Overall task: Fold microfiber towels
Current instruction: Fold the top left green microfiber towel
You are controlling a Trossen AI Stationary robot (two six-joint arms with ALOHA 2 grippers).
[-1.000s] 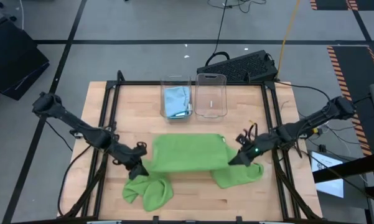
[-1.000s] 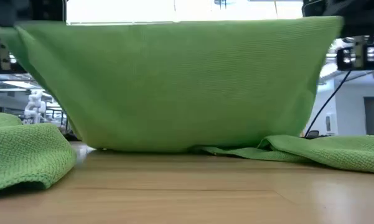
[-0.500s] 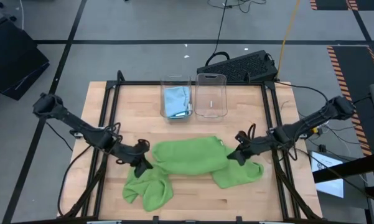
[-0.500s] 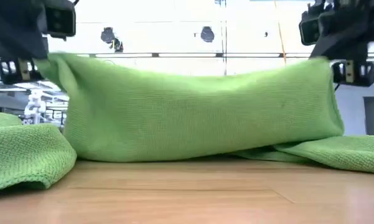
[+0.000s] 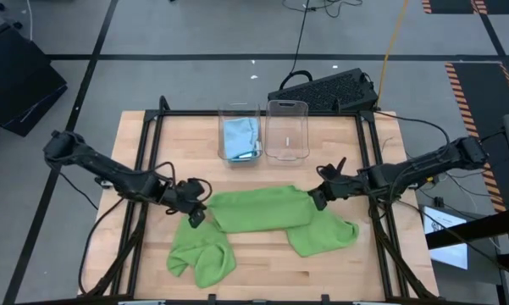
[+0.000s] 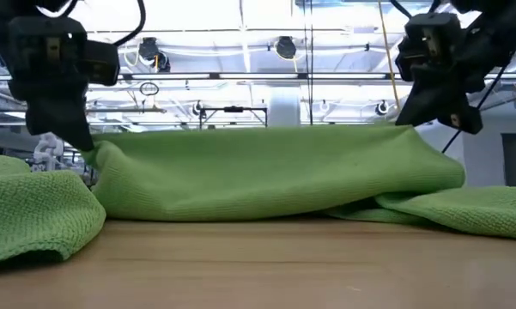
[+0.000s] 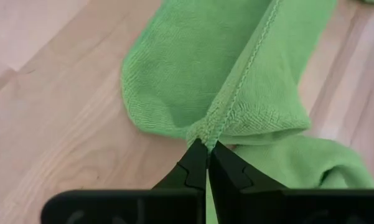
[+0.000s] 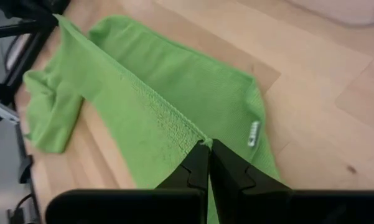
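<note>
Both grippers, left (image 5: 194, 213) and right (image 5: 315, 200), clamped on the towel (image 5: 258, 211), are still lowering it onto the surface (image 5: 364, 271) to complete a fold.

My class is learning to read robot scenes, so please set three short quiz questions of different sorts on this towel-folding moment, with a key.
1. True or false: the left gripper and the right gripper each pinch an end of the middle green towel.
2. Which clear bin holds a light blue towel? A. left bin B. right bin C. both
3. Fill in: apart from the held one, ___ other green towels lie on the table.

Key:
1. True; both sets of fingers are shut on its hem.
2. A.
3. Two: one crumpled towel near the left arm, one flatter towel near the right.
</note>
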